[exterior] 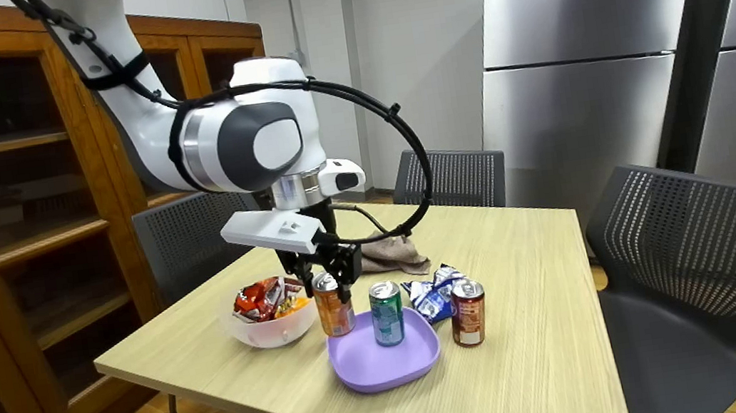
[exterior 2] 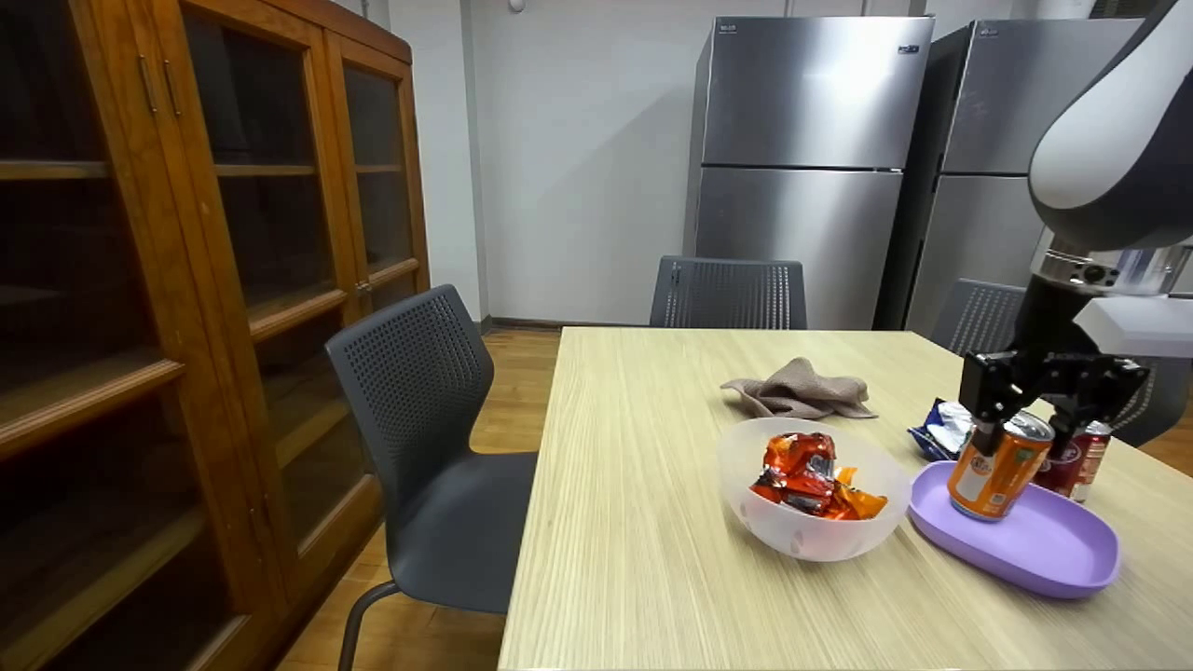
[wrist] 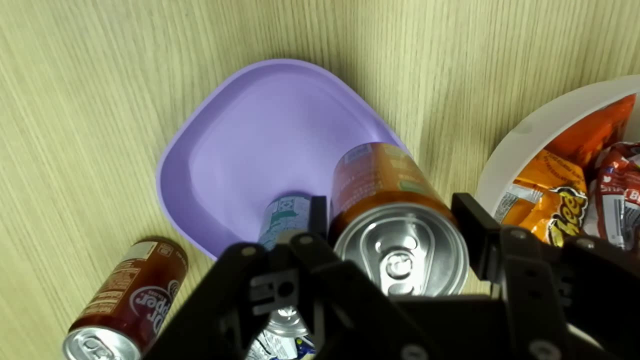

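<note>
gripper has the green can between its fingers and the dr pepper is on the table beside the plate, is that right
Not the green can: the wrist view shows the orange can between the fingers of the gripper. The Dr Pepper is indeed on the table beside the plate.

The gripper (wrist: 391, 210) covered much of the green can (wrist: 286, 217) in the wrist view, and in an exterior view that can was out of sight behind the orange can (exterior 2: 1002, 477). Whether the orange can's base touched the purple plate (wrist: 250, 150) could not be told. In the wrist view only a scrap of the blue bag (wrist: 275, 347) showed, the dark red can (wrist: 132, 290) was clipped at its lid by the picture's edge, and the bowl (wrist: 515, 145) and its packets (wrist: 555, 195) ran past the right edge. In an exterior view the gripper hid part of the brown cloth (exterior: 393, 253).
</note>
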`<state>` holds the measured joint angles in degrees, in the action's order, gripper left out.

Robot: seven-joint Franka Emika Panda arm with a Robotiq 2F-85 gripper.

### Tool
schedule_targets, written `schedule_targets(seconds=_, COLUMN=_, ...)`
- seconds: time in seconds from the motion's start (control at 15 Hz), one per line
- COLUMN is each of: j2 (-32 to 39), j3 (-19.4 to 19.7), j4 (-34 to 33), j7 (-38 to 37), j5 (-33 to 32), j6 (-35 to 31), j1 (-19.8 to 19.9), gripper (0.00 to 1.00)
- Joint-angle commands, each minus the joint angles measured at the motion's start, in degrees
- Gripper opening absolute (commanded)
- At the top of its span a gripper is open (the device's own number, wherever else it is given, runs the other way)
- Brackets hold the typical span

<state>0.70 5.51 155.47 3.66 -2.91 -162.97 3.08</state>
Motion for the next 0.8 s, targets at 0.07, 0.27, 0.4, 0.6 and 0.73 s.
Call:
schedule_targets(seconds=0.07, j2=4.46, j3=0.22, j4=-4.51, j7=-5.98, j5=-2.88, j6=0.93, j1=0.29, gripper=0.38)
schedule_targets(seconds=0.27, j2=7.42, j3=0.59, j4=-6.90, j7=-7.80, j5=-2.90, j6=1.45, j1=-0.28, gripper=0.38)
schedule_targets(seconds=0.4, j2=9.12, j3=0.71, j4=-8.20, j7=-8.22, j5=-2.45, j6=1.96, j1=-0.53, gripper=0.38)
schedule_targets(seconds=0.6, j2=11.01, j3=0.82, j4=-9.45, j7=-8.39, j5=-2.06, j6=2.34, j1=-0.86, gripper=0.38)
schedule_targets(seconds=0.73, j2=11.92, j3=0.85, j4=-10.04, j7=-8.51, j5=-1.84, j6=2.56, j1=-1.03, gripper=0.38)
